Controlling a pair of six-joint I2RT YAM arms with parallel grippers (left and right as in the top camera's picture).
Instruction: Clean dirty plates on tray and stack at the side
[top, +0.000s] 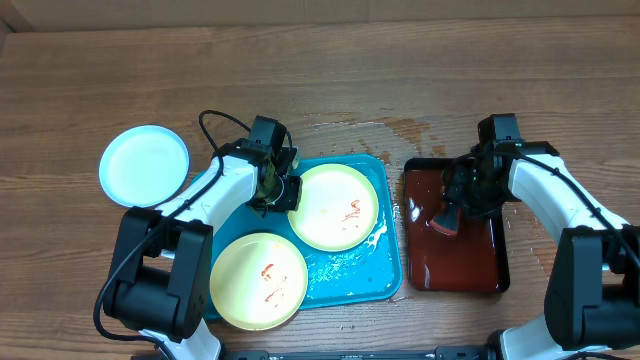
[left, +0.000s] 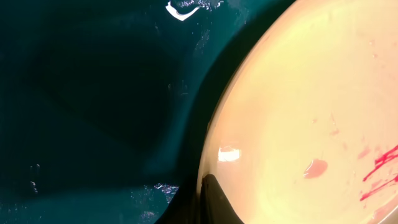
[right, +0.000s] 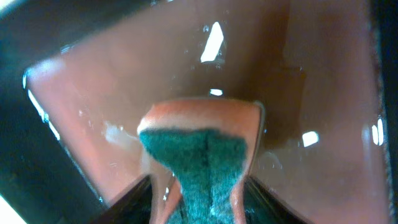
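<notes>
Left gripper: fingers closed at the left rim of the upper yellow-green plate. In the wrist view one dark fingertip sits right on that rim. It looks like a pinch on the edge, but I can't see the other finger.

Right gripper: fingers clamped on the sponge, orange with a green scrub face, squeezed narrow between them. It hangs low over the dark red-brown tray, which is wet and shiny. I can't tell whether the sponge touches the tray.

Both yellow-green plates lie on the turquoise tray. The upper plate is at the right rear. The lower plate is at the front left and overhangs the tray's edge. Both have red smears in the middle. The white plate sits alone on the table, left of the tray, with no marks that I can see.

Progress, my read: one plate is cleaned and set aside, and two dirty ones are left. There is no stack yet, just the single plate. The sponge is well apart from either dirty plate, so scrubbing on the upper plate has not started.
</notes>
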